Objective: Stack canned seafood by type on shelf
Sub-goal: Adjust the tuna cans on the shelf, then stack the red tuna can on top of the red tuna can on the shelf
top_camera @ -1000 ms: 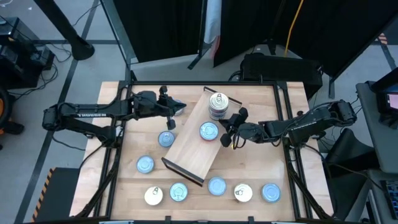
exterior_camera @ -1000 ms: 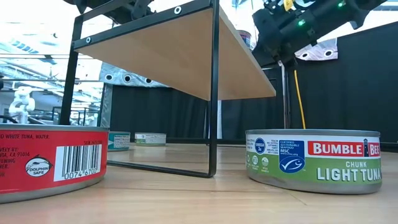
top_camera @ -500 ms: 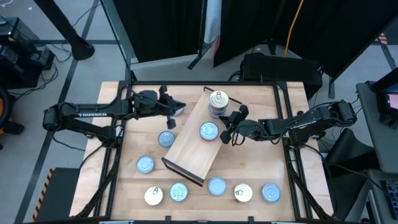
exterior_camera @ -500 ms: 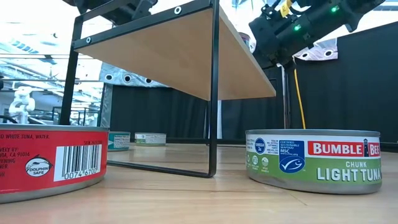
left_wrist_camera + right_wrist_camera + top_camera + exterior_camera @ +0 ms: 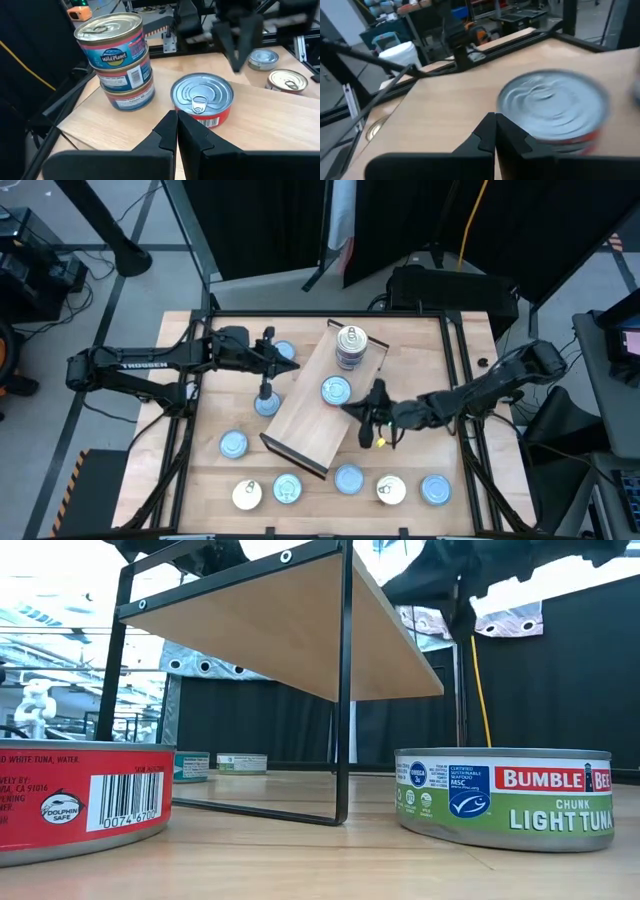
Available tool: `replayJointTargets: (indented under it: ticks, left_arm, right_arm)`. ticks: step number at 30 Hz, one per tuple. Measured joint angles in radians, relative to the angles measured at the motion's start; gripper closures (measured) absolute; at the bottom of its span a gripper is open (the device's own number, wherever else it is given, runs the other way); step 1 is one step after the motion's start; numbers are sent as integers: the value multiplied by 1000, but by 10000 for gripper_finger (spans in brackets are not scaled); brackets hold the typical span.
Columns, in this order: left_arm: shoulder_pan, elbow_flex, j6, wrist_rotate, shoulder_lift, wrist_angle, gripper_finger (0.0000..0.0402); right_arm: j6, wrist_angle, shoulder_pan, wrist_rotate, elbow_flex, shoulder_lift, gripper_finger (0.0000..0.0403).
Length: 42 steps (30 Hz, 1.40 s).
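The table [image 5: 420,470] carries the shelf [image 5: 310,420], which is set slantwise across its middle, one short end near the table's far edge and the other toward the near edge; a stack of three tins [image 5: 350,347] is stood at the shelf's far end and a single silver-topped tin [image 5: 336,391] near its middle; the remaining tins are spread on the tabletop, five of them in a row along the near edge [image 5: 348,479] and more by the left edge; the right gripper [image 5: 372,420] is held over the shelf's right long edge with its fingers pressed together on nothing; the left gripper [image 5: 268,370] is held over the table's left part, likewise closed and empty; a fresh pick is judged to be in hand, so the fingers must first be parted and lowered over a loose tin of a matching type
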Motion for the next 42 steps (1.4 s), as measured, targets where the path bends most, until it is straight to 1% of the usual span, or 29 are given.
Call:
replayJointTargets:
  ticks: [3,8,11,15,19,23,26,28,31,35,38,42]
  left_arm:
    - [1,0,-6,-7,0,1,387]
    - [1,0,-8,-11,0,0,387]
    - [0,0,-15,-16,0,-3,387]
    - [-1,0,-33,-17,-1,-5,387]
    - [-8,0,-33,-18,-10,-17,387]
    - [-22,0,-34,-19,-39,-24,387]
    - [-47,0,-38,-19,-75,-31,387]
    - [-73,0,-58,-19,-106,-38,387]
    - [-122,0,-75,-8,-148,-57,387]
    - [-216,0,-140,95,-182,-71,387]
    - [-326,0,-187,160,-192,-77,387]
    - [-518,0,-226,164,-191,-101,387]
  right_arm:
    - [0,49,22,4,3,60,403]
    - [-33,41,38,75,38,117,403]
    - [-46,28,34,89,52,126,403]
    - [-58,18,23,134,54,127,403]
    - [-60,13,13,138,54,124,403]
    - [-65,7,0,142,54,124,403]
    - [-90,14,-1,172,54,123,403]
    - [-105,27,0,180,54,123,403]
    - [-113,51,11,157,54,112,403]
    - [-123,61,60,121,57,73,403]
    - [-173,60,113,121,67,25,403]
    - [-215,-2,185,132,96,-53,403]
